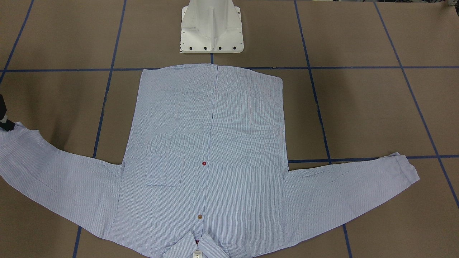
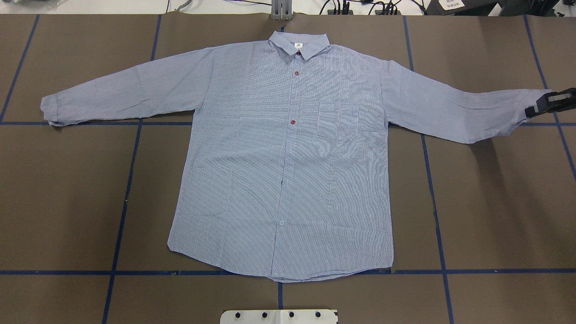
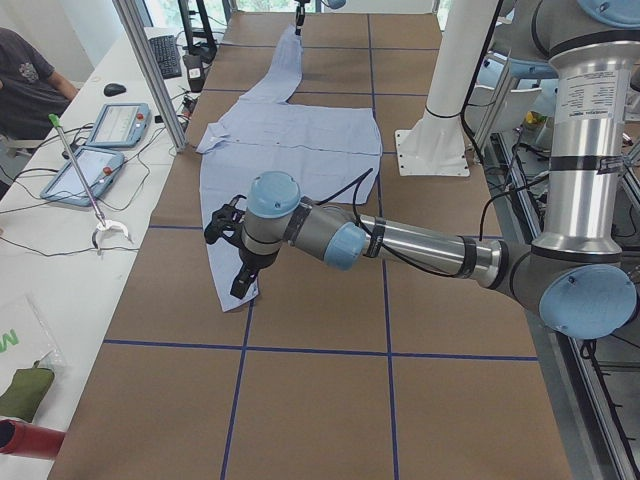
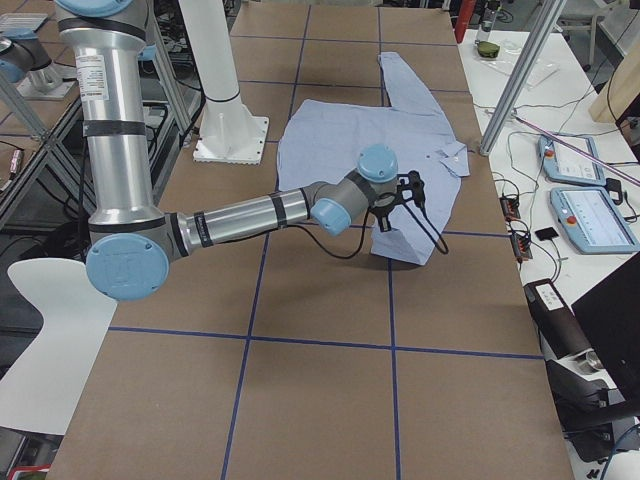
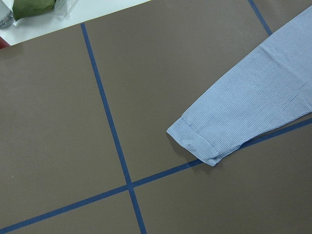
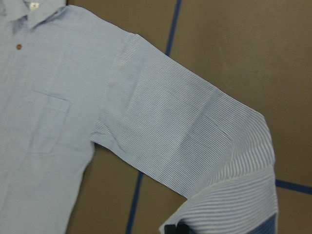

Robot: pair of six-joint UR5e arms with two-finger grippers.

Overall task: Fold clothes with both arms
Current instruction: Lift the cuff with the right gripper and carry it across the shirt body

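Now, shirt [image 2: 279,180]: flat, front up, ready for folding.
Right gripper [image 2: 535,108]: pinches raised cuff [image 2: 524,101], likely to fold inward.
Left gripper [image 3: 240,280]: above other cuff [image 5: 195,141]; opening can't be told.

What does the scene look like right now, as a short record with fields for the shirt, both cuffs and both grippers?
shirt: spread flat on the table, front up, collar away from the robot's base
folds: none yet
right-side cuff: raised off the table, held
right gripper: shut on that cuff
left-side cuff: lying flat, not held
left gripper: above that cuff; open or shut cannot be told
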